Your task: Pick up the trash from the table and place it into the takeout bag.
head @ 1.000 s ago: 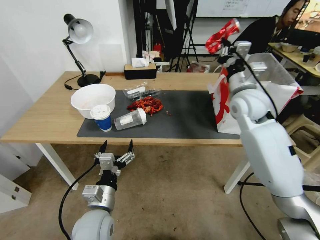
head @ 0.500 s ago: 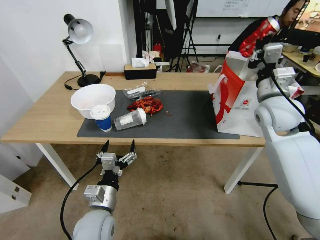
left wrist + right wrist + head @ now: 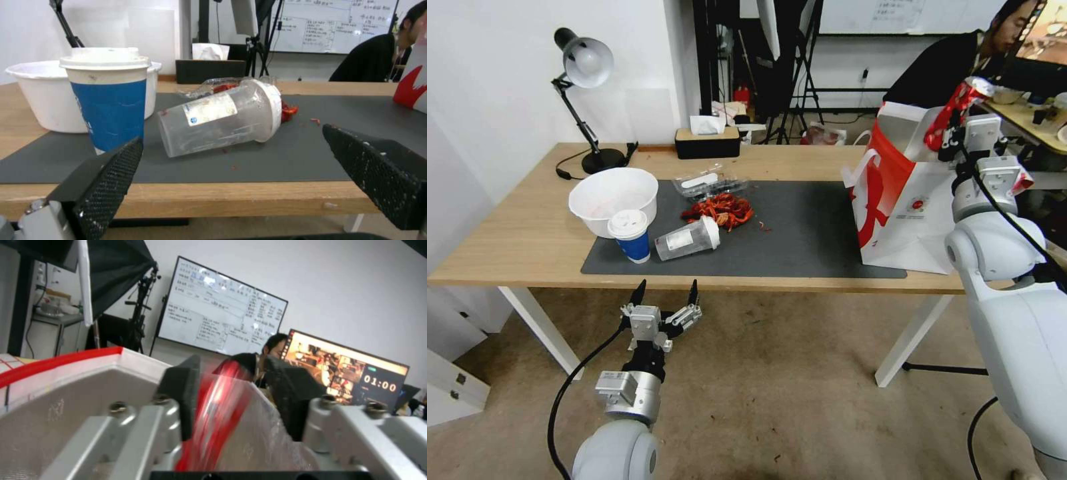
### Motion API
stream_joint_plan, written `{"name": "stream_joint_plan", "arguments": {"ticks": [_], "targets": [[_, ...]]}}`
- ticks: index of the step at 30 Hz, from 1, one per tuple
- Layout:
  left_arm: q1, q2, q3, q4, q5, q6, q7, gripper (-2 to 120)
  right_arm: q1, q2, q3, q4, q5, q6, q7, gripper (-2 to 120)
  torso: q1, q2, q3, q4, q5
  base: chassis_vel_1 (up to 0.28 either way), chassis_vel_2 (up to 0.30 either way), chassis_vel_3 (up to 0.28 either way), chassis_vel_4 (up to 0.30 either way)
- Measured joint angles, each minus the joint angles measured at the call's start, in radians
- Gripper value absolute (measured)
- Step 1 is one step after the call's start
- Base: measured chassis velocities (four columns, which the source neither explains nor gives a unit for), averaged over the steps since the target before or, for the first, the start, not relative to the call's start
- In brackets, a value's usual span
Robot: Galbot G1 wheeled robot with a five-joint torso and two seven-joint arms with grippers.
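Now the right gripper (image 3: 954, 123) opens, letting go of the crushed red can (image 3: 958, 104) over the takeout bag (image 3: 904, 200) (left gripper (image 3: 665, 297) waits apart, in front of the table (image 3: 520, 233)).

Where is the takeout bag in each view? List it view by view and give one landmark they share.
Head view: the takeout bag stands at the table's right end, under the right hand letting go of the can.
Left wrist view: its red-and-white corner, past the mat.
Right wrist view: its red-edged rim, beside the hand.
Shared landmark: the whiteboard.
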Motion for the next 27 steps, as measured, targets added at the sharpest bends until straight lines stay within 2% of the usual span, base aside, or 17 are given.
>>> {"name": "stream_joint_plan", "arguments": {"ticks": [4, 5, 6, 8, 10, 13, 14, 16, 21, 27], "targets": [[0.000, 0.000, -0.001, 0.000, 0.000, -0.001, 0.000, 100, 0.011, 0.003, 0.000, 0.002, 0.032, -0.010, 0.023, 60, 0.000, 0.000, 0.000, -0.0001, 0.0000, 0.000, 0.000, 0.000, 0.000], [0.000, 0.000, -0.001, 0.000, 0.000, -0.001, 0.000, 100, 0.011, 0.003, 0.000, 0.002, 0.032, -0.010, 0.023, 60, 0.000, 0.000, 0.000, -0.0001, 0.0000, 0.000, 0.000, 0.000, 0.000], [0.000, 0.000, -0.002, 0.000, 0.000, -0.002, 0.000, 100, 0.017, 0.003, -0.001, 0.006, 0.062, 0.008, 0.028, 65, 0.000, 0.000, 0.000, -0.0001, 0.0001, 0.000, 0.000, 0.000, 0.000], [-0.001, 0.000, -0.002, 0.000, -0.001, -0.002, 0.000, 100, 0.024, 0.002, -0.008, 0.013, 0.131, 0.073, 0.020, 75, 0.000, 0.000, 0.000, 0.0000, 0.0001, 0.000, 0.000, 0.000, 0.000], [-0.001, 0.000, -0.002, 0.000, -0.001, -0.002, 0.000, 100, 0.026, 0.001, -0.009, 0.017, 0.159, 0.103, 0.007, 76, 0.000, 0.000, 0.000, 0.0000, 0.0000, 0.000, 0.000, 0.000, 0.000], [-0.003, 0.000, -0.003, 0.000, -0.003, -0.002, 0.000, 100, 0.031, -0.002, -0.018, 0.038, 0.326, 0.238, -0.073, 91, 0.000, 0.000, 0.000, 0.0001, -0.0001, 0.000, 0.000, 0.000, 0.000], [-0.003, 0.000, -0.003, 0.000, -0.003, -0.002, 0.000, 100, 0.031, -0.002, -0.018, 0.038, 0.326, 0.238, -0.073, 91, 0.000, 0.000, 0.000, 0.0001, -0.0001, 0.000, 0.000, 0.000, 0.000], [-0.004, 0.000, -0.004, 0.000, -0.004, -0.002, 0.000, 100, 0.025, -0.005, -0.024, 0.057, 0.415, 0.294, -0.123, 99, 0.000, 0.000, 0.000, 0.0000, -0.0001, 0.000, 0.000, 0.000, 0.000], [-0.004, 0.000, -0.004, 0.000, -0.004, -0.002, 0.000, 100, -0.042, -0.011, -0.052, 0.093, 0.484, 0.370, -0.195, 100, 0.000, 0.000, 0.000, 0.0001, -0.0001, 0.000, 0.000, 0.000, 0.000], [-0.005, 0.000, -0.005, 0.002, -0.007, -0.002, 0.000, 100, -0.164, -0.010, -0.082, 0.131, 0.438, 0.421, -0.225, 100, 0.000, 0.000, 0.000, -0.0001, 0.0002, 0.000, 0.000, 0.000, 0.000]]}}
